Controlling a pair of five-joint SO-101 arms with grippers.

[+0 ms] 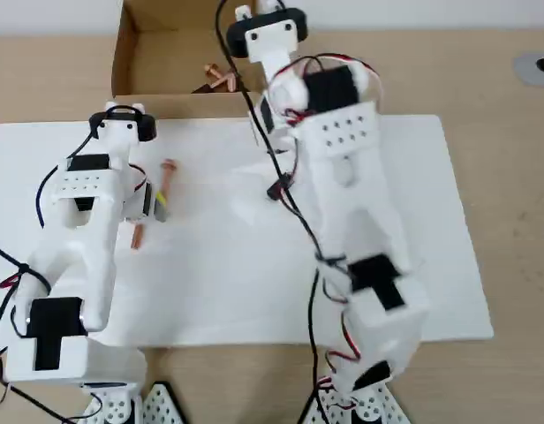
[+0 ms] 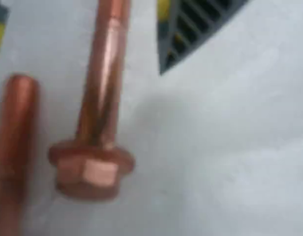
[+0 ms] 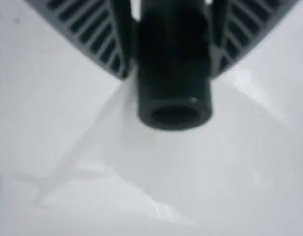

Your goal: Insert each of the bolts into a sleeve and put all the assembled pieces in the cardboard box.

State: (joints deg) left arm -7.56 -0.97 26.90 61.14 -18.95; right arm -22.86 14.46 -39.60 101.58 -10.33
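A copper bolt (image 2: pixel 90 169) with a hex flange head lies on the white mat, its shaft running up between the fingers of my left gripper (image 2: pixel 80 59), which stands open around it without touching. Beside it lies a second copper shaft (image 2: pixel 14 147). From above, one bolt (image 1: pixel 166 177) and another (image 1: pixel 137 234) lie close together by the left gripper (image 1: pixel 159 205). My right gripper (image 3: pixel 173 59) is shut on a black sleeve (image 3: pixel 173 93), held low over the mat near its middle (image 1: pixel 276 187). The cardboard box (image 1: pixel 135 62) stands at the back and holds copper pieces (image 1: pixel 217 78).
The white mat (image 1: pixel 387 265) covers most of the wooden table. The right arm's body (image 1: pixel 351 177) stretches over the mat's centre. Black cables (image 1: pixel 298 221) hang along it. A grey disc (image 1: pixel 537 66) sits at the far right of the table.
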